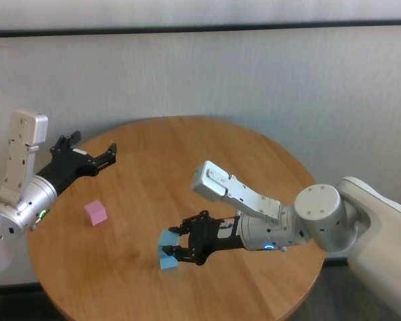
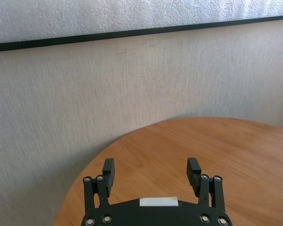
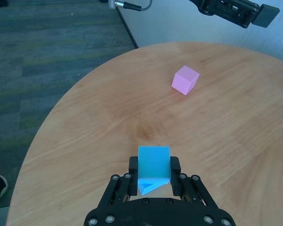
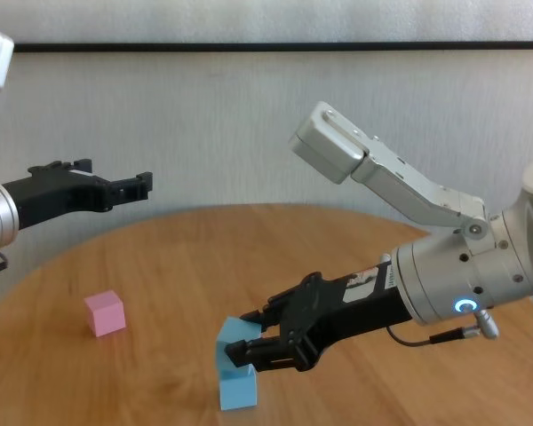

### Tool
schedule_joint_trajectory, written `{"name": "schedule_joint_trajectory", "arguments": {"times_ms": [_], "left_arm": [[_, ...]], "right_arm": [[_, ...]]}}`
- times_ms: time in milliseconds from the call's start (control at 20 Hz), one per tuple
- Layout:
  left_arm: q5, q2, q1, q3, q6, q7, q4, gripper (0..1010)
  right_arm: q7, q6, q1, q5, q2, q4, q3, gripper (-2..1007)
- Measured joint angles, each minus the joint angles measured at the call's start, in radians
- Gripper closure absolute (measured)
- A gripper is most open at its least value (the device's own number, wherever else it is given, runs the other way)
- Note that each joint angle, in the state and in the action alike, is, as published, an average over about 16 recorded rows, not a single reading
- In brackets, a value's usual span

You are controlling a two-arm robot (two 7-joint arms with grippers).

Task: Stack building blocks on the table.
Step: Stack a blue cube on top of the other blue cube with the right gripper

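My right gripper (image 1: 176, 242) is shut on a light blue block (image 4: 233, 339), also seen between its fingers in the right wrist view (image 3: 153, 162). The held block is tilted and sits right over a second light blue block (image 4: 238, 389) standing on the table (image 1: 207, 154) near the front; the two seem to touch. The pink block (image 1: 95, 212) lies alone to the left (image 3: 185, 80). My left gripper (image 1: 93, 150) hangs open and empty above the table's left edge (image 2: 152, 172).
A pale wall rises close behind the round table. The table's edge curves well away from the stacked blue blocks at the front. Bare wood lies between the pink block and the blue ones.
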Motion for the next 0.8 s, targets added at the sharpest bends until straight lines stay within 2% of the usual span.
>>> {"name": "schedule_joint_trajectory", "arguments": {"times_ms": [800], "left_arm": [[0.000, 0.000, 0.000, 0.000, 0.000, 0.000, 0.000, 10]], "right_arm": [[0.007, 0.001, 0.021, -0.014, -0.012, 0.027, -0.016, 628]]}}
